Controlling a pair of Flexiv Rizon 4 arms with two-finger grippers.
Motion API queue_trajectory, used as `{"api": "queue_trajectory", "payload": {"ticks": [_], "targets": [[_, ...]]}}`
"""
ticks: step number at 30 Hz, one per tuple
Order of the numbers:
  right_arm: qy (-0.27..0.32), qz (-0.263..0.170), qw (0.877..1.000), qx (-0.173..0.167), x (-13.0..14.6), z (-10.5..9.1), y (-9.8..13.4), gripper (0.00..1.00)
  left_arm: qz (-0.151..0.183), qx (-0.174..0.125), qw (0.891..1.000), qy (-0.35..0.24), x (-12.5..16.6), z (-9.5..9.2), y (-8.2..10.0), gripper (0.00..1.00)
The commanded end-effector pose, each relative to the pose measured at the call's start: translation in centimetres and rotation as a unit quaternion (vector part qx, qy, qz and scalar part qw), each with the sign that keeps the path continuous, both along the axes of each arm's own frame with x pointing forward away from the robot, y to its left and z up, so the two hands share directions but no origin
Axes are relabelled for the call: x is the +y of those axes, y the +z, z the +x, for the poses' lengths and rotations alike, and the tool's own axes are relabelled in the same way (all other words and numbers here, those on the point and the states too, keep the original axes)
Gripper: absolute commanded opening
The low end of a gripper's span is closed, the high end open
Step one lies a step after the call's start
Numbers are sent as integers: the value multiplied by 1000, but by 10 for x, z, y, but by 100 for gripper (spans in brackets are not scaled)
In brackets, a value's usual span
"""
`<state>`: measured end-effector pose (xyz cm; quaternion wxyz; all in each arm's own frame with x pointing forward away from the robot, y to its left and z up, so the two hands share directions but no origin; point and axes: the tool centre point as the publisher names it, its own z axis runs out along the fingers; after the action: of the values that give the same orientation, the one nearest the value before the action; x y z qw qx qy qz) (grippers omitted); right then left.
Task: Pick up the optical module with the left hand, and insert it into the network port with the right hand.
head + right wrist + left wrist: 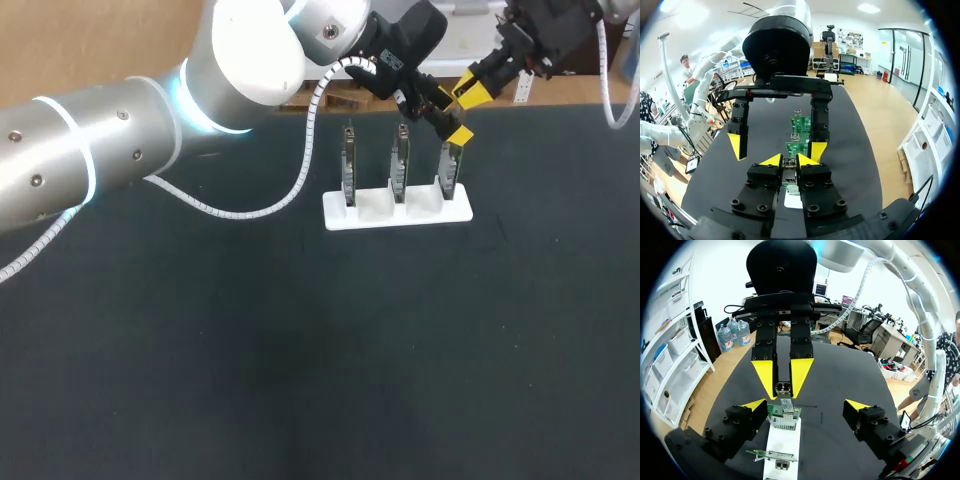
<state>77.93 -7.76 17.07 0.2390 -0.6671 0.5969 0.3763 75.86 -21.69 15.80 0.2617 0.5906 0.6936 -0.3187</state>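
The right gripper (788,161) is pinching the optical module (788,171) between narrowly set yellow tips, holding it directly above the green board (773,412) at the white holder's (397,212) right end. The module, a small silvery block with a twin-socket face, is standing upright, its long axis running down toward that board's network port (785,422), so the push is probably going straight down. The left gripper (806,406) is gaping wide and empty, straddling the holder's same end.

Optical module (783,389) above rightmost board (448,172) in rack (340,214).
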Motion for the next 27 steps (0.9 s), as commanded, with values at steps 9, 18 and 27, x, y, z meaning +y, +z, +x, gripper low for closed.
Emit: {"api": "queue_trajectory", "payload": {"ticks": [9, 18, 27], "targets": [[2, -1, 1000, -11, -1, -2, -3, 0, 1, -1, 1000, 1, 0, -1, 0, 100], [-1, 5, 1000, -18, -1, 0, 0, 0, 1, -1, 1000, 1, 0, -1, 0, 100], [0, 2, 1000, -21, -2, -2, -1, 0, 1, -1, 1000, 1, 0, -1, 0, 100]]}}
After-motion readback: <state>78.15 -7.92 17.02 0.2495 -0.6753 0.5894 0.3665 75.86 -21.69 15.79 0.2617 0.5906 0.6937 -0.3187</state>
